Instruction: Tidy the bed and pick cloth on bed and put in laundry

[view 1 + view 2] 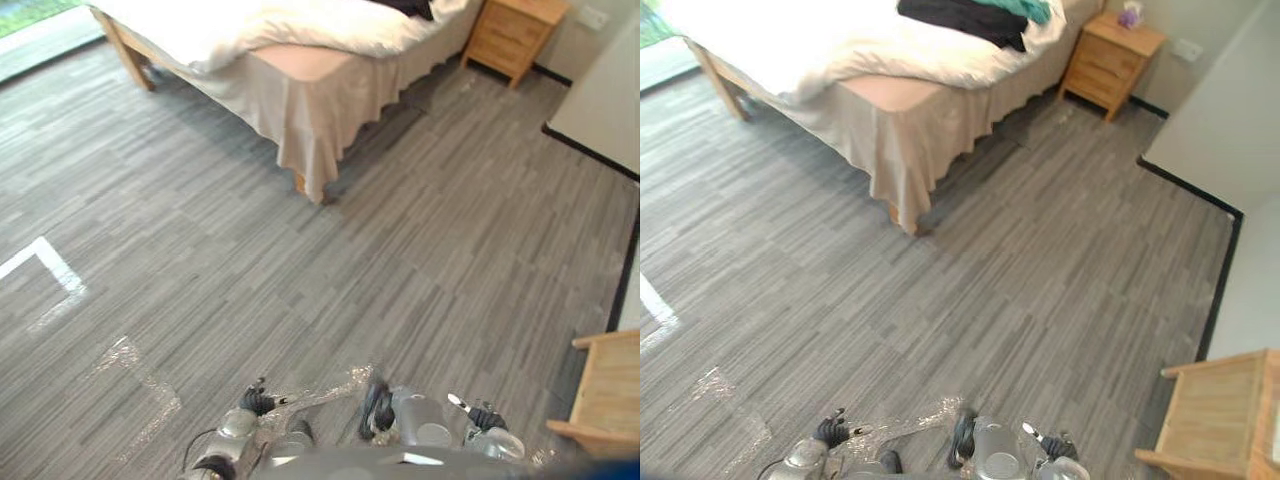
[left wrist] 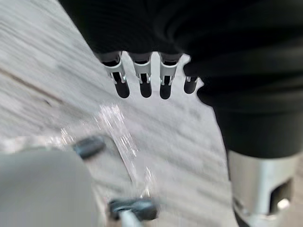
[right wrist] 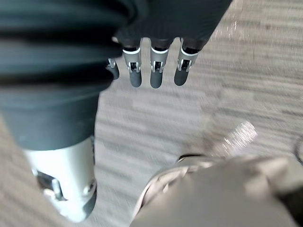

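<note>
Cloth, dark, lies on bed at 12 o'clock, teal piece touching it. Left hand and right hand hang low, empty, fingers straight.

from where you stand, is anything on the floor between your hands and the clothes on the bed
Nothing visible does. Open grey floor runs from the left hand and right hand, both hanging open and empty, to the bed. The black cloth and teal cloth lie on the duvet at its far end, by the nightstand.
</note>
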